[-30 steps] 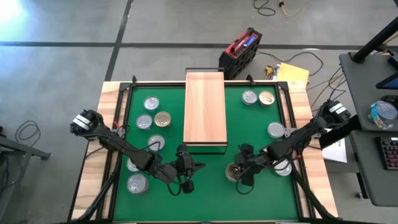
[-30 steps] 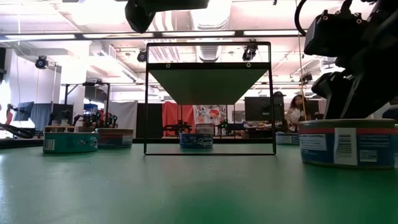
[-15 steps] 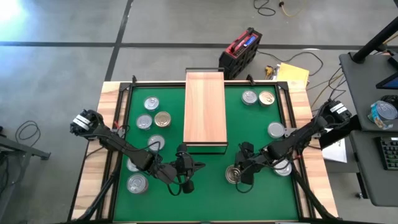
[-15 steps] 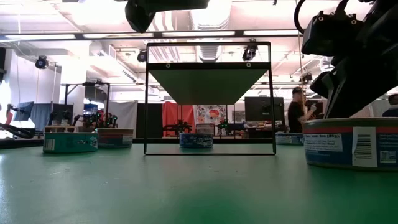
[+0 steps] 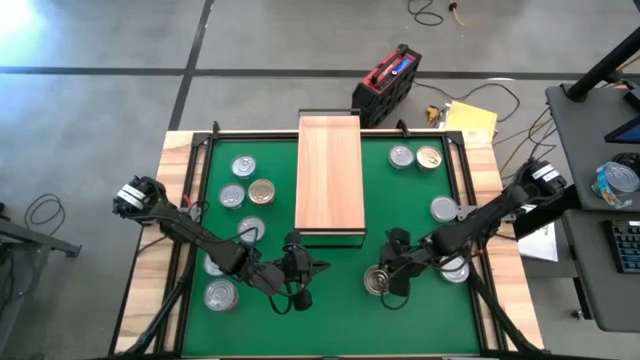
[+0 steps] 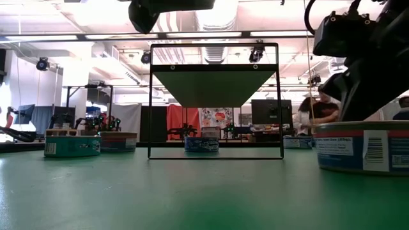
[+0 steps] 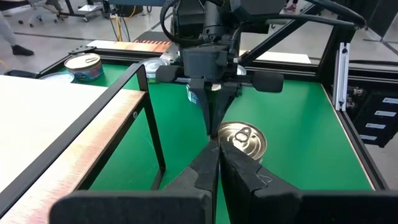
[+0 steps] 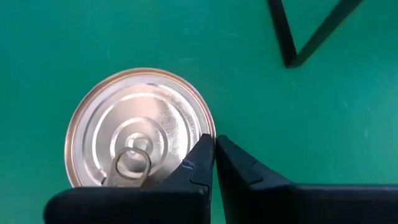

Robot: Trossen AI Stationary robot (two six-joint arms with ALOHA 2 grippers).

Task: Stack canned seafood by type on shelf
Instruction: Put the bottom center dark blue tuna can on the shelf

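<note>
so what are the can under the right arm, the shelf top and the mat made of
The can looks like metal: a shiny silver lid with pressed rings, a pull tab and a coppery rim. The shelf top looks like light, matte wood with visible grain, on a dark, probably metal frame. The mat is flat matte green, perhaps felt or rubber.

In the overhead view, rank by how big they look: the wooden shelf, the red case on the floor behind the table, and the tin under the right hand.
1. The wooden shelf, clearly the largest.
2. The red case; it sits lower, on the floor, so its true size is less sure.
3. The tin beside the shut right hand, the smallest.
</note>
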